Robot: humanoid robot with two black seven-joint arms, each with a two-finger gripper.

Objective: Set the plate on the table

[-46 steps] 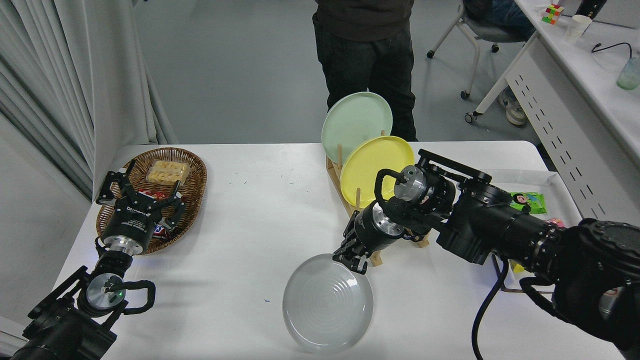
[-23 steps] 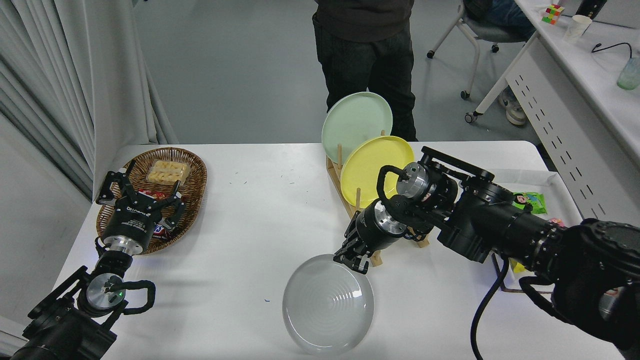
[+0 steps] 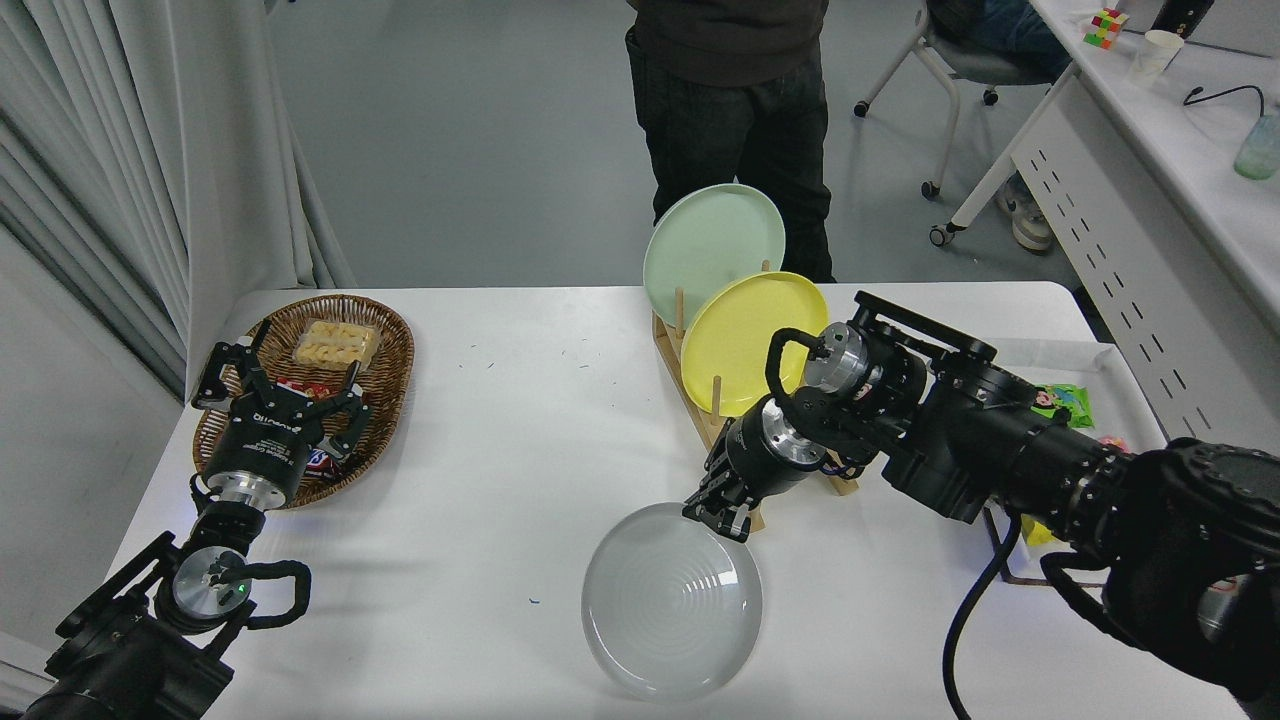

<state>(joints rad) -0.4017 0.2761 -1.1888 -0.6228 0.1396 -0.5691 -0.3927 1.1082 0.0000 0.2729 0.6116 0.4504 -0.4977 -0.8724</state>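
Note:
The light-grey plate (image 3: 671, 601) is near the white table's (image 3: 520, 460) front edge, about level, just over or on the top; I cannot tell which. My right gripper (image 3: 722, 518) is shut on the plate's far rim, reaching in from the right. A yellow plate (image 3: 745, 335) and a pale mint-green plate (image 3: 712, 240) stand upright in a wooden rack (image 3: 735, 450) just behind my right gripper. My left gripper (image 3: 280, 395) is parked at the lower left over a wicker basket (image 3: 385, 360), fingers spread open and empty.
The basket holds a snack tray (image 3: 335, 342) and wrapped sweets. A person in dark clothes (image 3: 735, 120) stands at the far side. A green packet (image 3: 1060, 403) lies at the right. A white desk (image 3: 1150, 190) and chair stand beyond.
My right gripper and the grey plate have shifted slightly to the right and a little toward the rack. The left arm has not moved.

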